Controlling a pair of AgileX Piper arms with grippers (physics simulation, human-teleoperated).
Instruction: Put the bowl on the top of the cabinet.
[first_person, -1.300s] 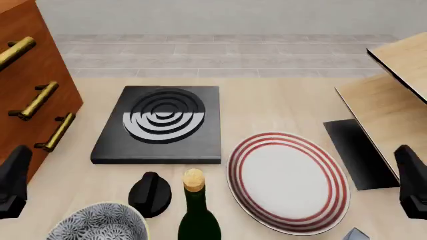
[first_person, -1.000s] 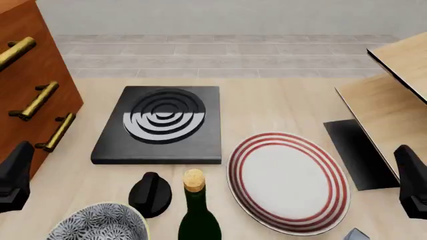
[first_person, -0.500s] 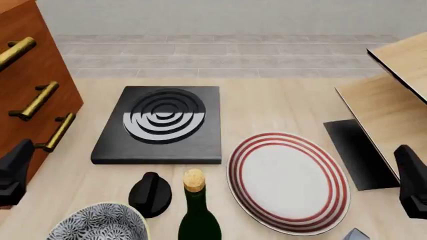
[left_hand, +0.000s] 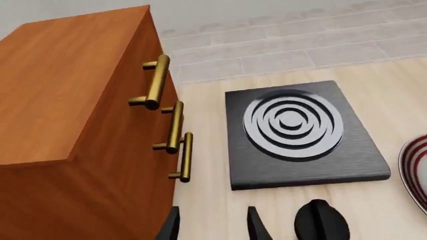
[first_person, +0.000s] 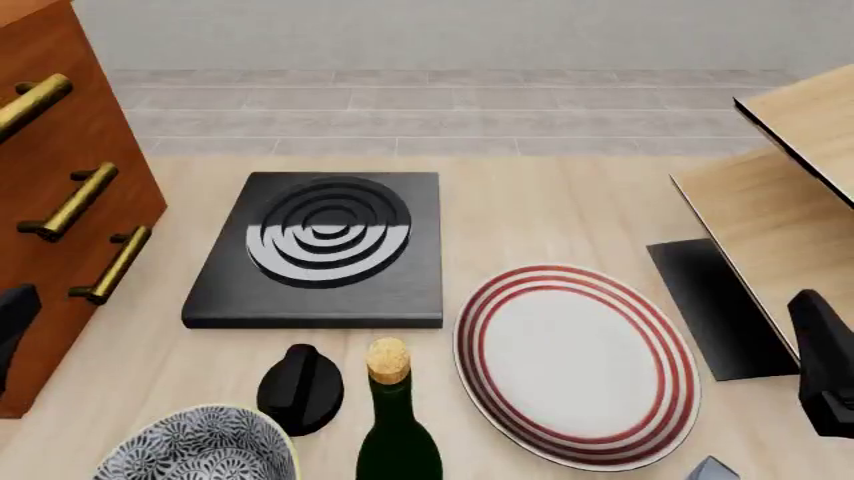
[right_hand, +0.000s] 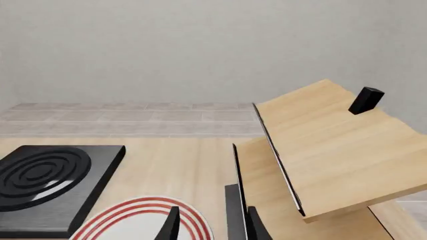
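The bowl (first_person: 200, 447), black-and-white floral with a pale rim, sits at the table's near left edge, cut off by the front view's bottom. The reddish-brown cabinet (first_person: 60, 170) with brass bar handles stands at the left; its top and front also show in the left wrist view (left_hand: 73, 110). My left gripper (first_person: 11, 330) hangs beside the cabinet's front, above and left of the bowl; in its wrist view (left_hand: 213, 227) the fingers stand apart and empty. My right gripper (first_person: 827, 370) is at the right edge, open and empty in its wrist view (right_hand: 213, 227).
A black hob slab (first_person: 320, 250) lies mid-table. A white plate with red rings (first_person: 577, 365), a corked dark bottle (first_person: 391, 420) and a black knob (first_person: 300, 388) stand near the bowl. A pale wood shelf unit (first_person: 787, 200) fills the right, with a small black block (right_hand: 365, 100) on top.
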